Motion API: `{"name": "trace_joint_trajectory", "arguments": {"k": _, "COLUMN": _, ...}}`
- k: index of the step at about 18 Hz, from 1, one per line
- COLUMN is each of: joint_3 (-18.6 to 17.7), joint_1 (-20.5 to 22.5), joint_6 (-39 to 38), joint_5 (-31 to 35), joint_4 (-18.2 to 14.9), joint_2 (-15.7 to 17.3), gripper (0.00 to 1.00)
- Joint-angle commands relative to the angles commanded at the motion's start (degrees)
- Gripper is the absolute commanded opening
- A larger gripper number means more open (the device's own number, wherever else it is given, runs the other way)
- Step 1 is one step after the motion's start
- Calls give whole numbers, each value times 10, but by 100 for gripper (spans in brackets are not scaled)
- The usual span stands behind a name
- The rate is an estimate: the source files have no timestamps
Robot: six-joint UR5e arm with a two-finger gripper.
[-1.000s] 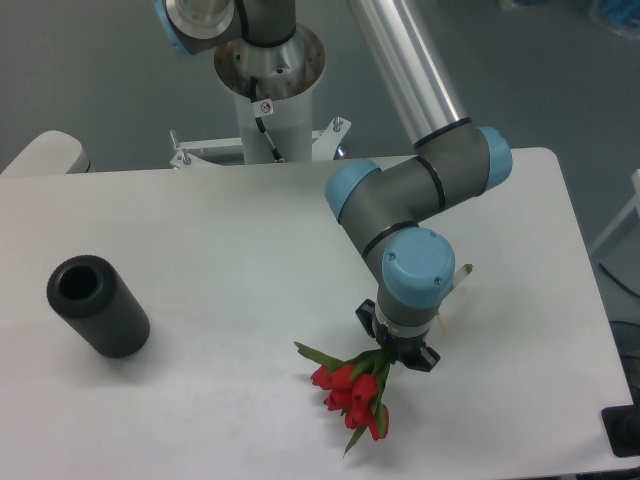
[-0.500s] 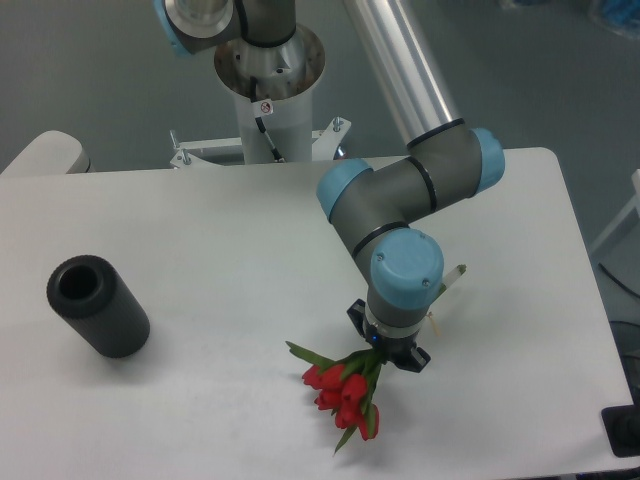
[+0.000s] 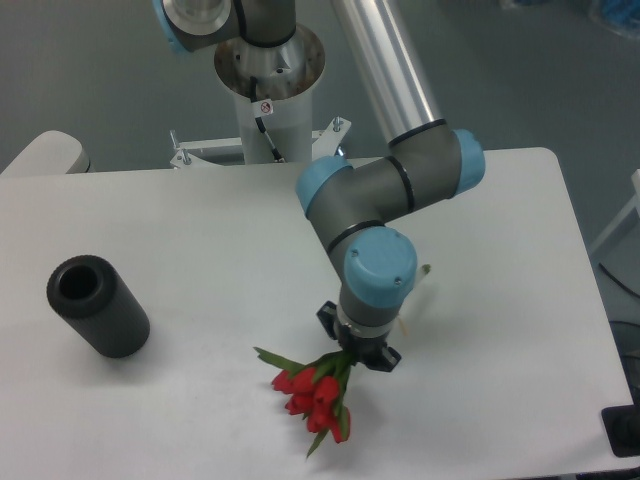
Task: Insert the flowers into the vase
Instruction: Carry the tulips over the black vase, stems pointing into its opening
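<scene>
A: Jaws point(image 3: 352, 353) first. What do they have?

B: They are closed on the flowers point(image 3: 312, 394), gripping the green stems just below the wrist. The fingers themselves are mostly hidden under the blue-capped wrist joint, so only dark tips show on either side of the stems.

A: And the arm's pose?

B: The arm point(image 3: 385, 190) comes down from the far side in a long silver tube, bends at a grey elbow with blue caps over the middle of the counter point(image 3: 180, 230), then folds back towards the near edge. The last joint points straight down, with its blue cap facing the camera.

A: Where do the flowers sit?

B: At the near middle of the counter, red buds fanned out towards the near-left, a narrow leaf sticking out to the left. I cannot tell if the buds touch the surface or hang just above it.

A: The vase?

B: The vase point(image 3: 97, 305) stands at the left of the counter, well apart from the flowers, its round hole dark and open at the top.
</scene>
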Motion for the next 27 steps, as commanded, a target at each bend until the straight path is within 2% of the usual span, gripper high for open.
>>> {"name": "trace_joint_trajectory", "arguments": {"k": 3, "joint_3": -9, "joint_1": -10, "joint_6": -9, "joint_5": -35, "joint_4": 3, "joint_2": 21, "gripper": 5}}
{"name": "trace_joint_trajectory", "arguments": {"k": 8, "joint_3": -11, "joint_1": -28, "joint_6": -49, "joint_5": -143, "joint_4": 2, "joint_2": 65, "gripper": 1}}
{"name": "trace_joint_trajectory", "arguments": {"k": 11, "joint_3": -9, "joint_1": -41, "joint_6": -90, "joint_5": -202, "joint_4": 2, "joint_2": 78, "gripper": 1}}
{"name": "trace_joint_trajectory", "arguments": {"k": 15, "joint_3": -4, "joint_1": -46, "joint_6": -92, "joint_5": -278, "joint_4": 2, "joint_2": 97, "gripper": 0}}
{"name": "trace_joint_trajectory", "arguments": {"k": 20, "joint_3": 12, "joint_1": -46, "joint_6": -129, "joint_5": -406, "joint_4": 3, "joint_2": 116, "gripper": 0}}
{"name": "trace_joint_trajectory", "arguments": {"k": 22, "joint_3": 13, "joint_1": -47, "joint_6": -130, "joint_5": -448, "joint_4": 17, "joint_2": 118, "gripper": 0}}
{"name": "trace_joint_trajectory", "arguments": {"k": 27, "joint_3": 8, "joint_1": -49, "joint_6": -132, "joint_5": -541, "joint_4": 80, "joint_2": 126, "gripper": 0}}
